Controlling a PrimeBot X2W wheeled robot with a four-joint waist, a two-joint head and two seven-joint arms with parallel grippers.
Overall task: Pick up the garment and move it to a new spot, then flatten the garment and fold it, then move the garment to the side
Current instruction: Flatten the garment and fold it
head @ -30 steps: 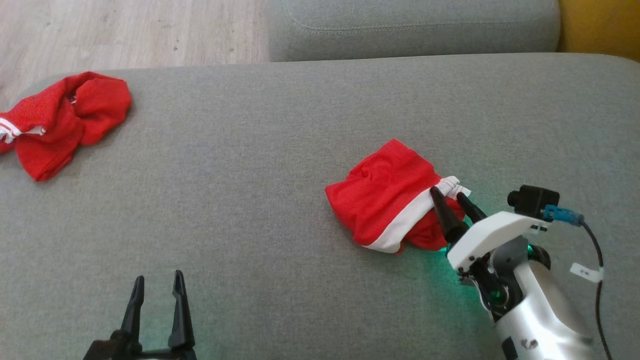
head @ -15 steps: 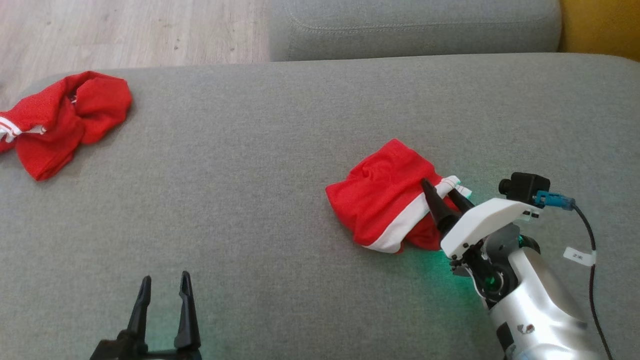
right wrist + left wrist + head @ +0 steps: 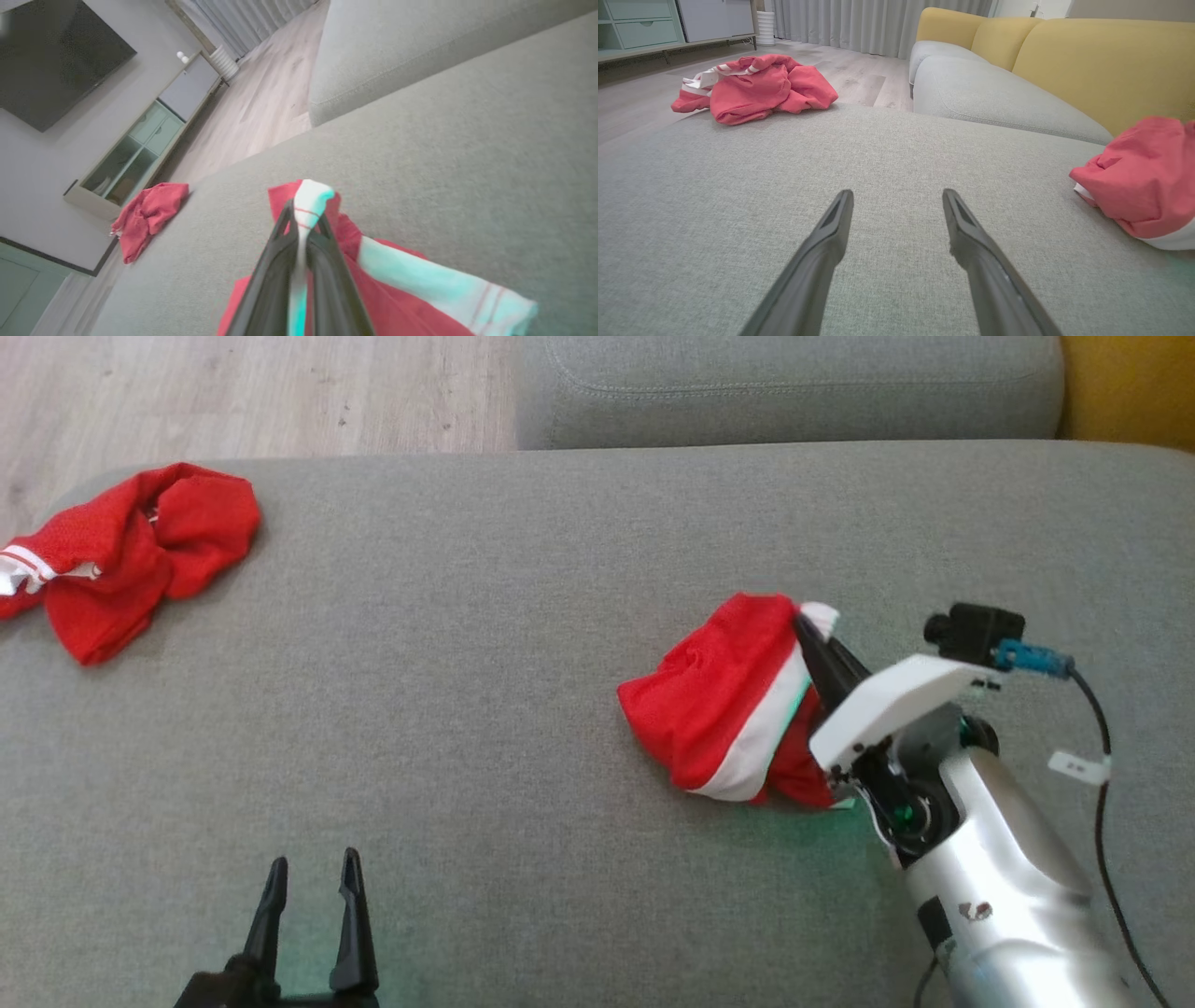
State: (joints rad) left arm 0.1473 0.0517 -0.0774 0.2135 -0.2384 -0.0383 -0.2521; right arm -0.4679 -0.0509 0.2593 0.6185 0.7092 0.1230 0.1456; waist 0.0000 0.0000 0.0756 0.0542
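A red garment with a white band lies bunched on the grey sofa seat, right of centre. My right gripper is shut on its white waistband corner, which is lifted off the cushion. In the right wrist view the fingers pinch that white band, and red cloth hangs below. My left gripper stands open at the lower left over bare cushion. Its fingers point along the seat, with the garment at the right edge.
A second red garment lies crumpled at the seat's far left corner, also in the left wrist view. A grey cushion runs along the back, with wooden floor beyond. A yellow sofa back rises on the right.
My right gripper has shut on the white waistband corner and raised it up and back, pulling the garment's right side off the cushion. The head view has shifted slightly.
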